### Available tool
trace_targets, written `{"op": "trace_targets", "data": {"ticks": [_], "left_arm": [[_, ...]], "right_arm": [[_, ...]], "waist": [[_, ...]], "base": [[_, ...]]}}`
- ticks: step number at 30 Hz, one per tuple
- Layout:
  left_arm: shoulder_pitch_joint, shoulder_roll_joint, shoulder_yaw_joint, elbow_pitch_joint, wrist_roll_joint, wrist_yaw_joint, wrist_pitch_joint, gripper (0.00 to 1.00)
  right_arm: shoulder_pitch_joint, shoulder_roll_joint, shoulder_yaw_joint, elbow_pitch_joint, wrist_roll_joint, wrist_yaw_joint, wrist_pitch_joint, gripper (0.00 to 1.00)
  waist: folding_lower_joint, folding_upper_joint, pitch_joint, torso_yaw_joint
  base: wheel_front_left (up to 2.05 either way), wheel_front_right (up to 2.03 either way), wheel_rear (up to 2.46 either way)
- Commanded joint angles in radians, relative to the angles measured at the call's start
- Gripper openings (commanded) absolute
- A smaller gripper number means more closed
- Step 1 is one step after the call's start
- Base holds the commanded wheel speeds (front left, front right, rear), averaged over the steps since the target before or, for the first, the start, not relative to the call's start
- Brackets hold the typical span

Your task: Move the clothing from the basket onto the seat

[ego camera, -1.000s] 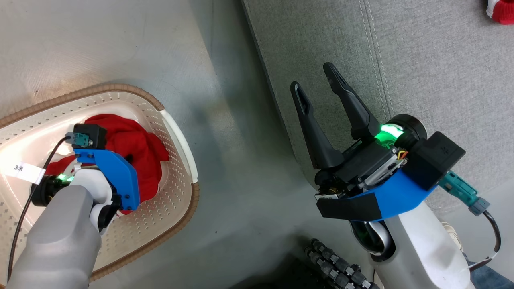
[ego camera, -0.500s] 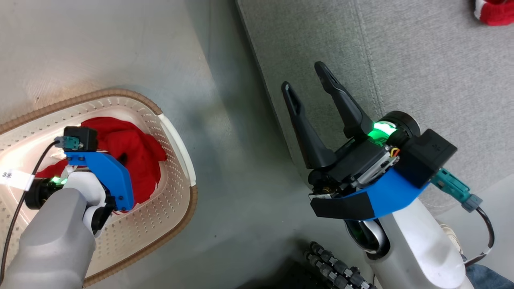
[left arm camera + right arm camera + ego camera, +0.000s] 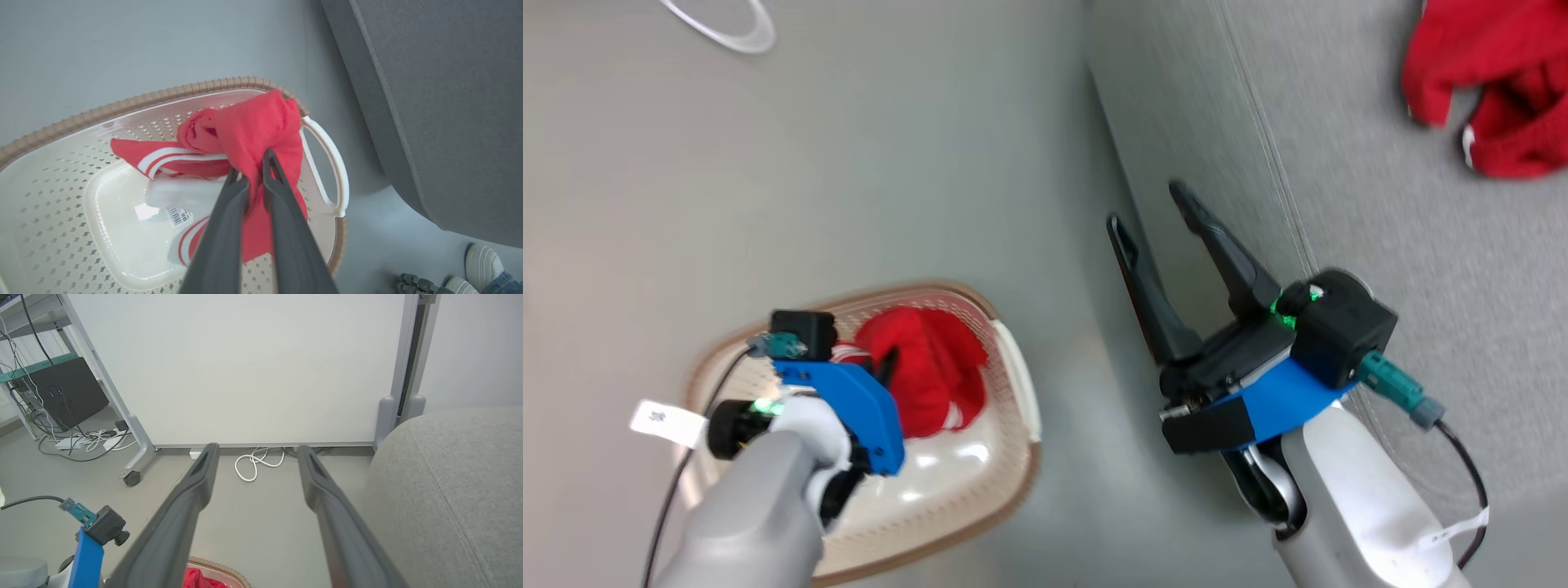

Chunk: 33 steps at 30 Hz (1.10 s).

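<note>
The left pincer (image 3: 250,163) is clamped on a bunched fold of a red garment (image 3: 253,122) at the right end of the basket (image 3: 41,183), which stands on the floor left of the seat (image 3: 1380,204). The white-striped hem trails left, so the garment's length runs left to right. Soft, light and limp, it should drape and sag; the thick bunch looks the surest hold. The right pincer (image 3: 1147,208) hangs spread and empty beside the seat, where a second red garment (image 3: 1494,90) lies at the far right.
</note>
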Motion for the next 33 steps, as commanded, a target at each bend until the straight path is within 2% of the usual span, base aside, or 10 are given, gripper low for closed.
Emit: {"op": "trace_targets", "data": {"ticks": [1, 8, 14, 23, 33], "left_arm": [[0.023, -0.012, -0.023, -0.018, -0.021, -0.007, -0.028, 0.00], [0.061, -0.024, -0.115, -0.092, -0.069, -0.007, -0.116, 0.00], [0.024, -0.026, -0.159, -0.165, -0.095, -0.007, -0.173, 0.00], [-0.092, -0.060, -0.176, -0.262, -0.087, -0.005, -0.198, 0.00], [-0.195, -0.124, -0.183, -0.325, -0.072, 0.017, -0.201, 0.00]], "right_arm": [[0.038, 0.000, -0.014, 0.028, -0.020, 0.000, -0.003, 1.00], [0.131, 0.000, -0.058, 0.093, -0.061, 0.000, 0.022, 1.00], [0.221, 0.000, -0.108, 0.084, -0.075, 0.000, 0.064, 1.00], [0.302, 0.000, -0.144, 0.046, -0.096, 0.000, 0.127, 1.00], [0.336, 0.000, -0.134, 0.033, -0.094, 0.000, 0.172, 1.00]], "waist": [[0.0002, 0.0000, -0.084, 0.023], [0.0002, 0.0000, -0.308, 0.129], [0.0002, 0.0000, -0.429, 0.200], [0.0002, 0.0000, -0.491, 0.270], [0.0002, 0.0000, -0.532, 0.288]], "base": [[0.00, 0.00, 0.00], [0.00, 0.00, 0.00], [0.00, 0.00, 0.00], [0.00, 0.00, 0.00], [0.00, 0.00, 0.00]]}}
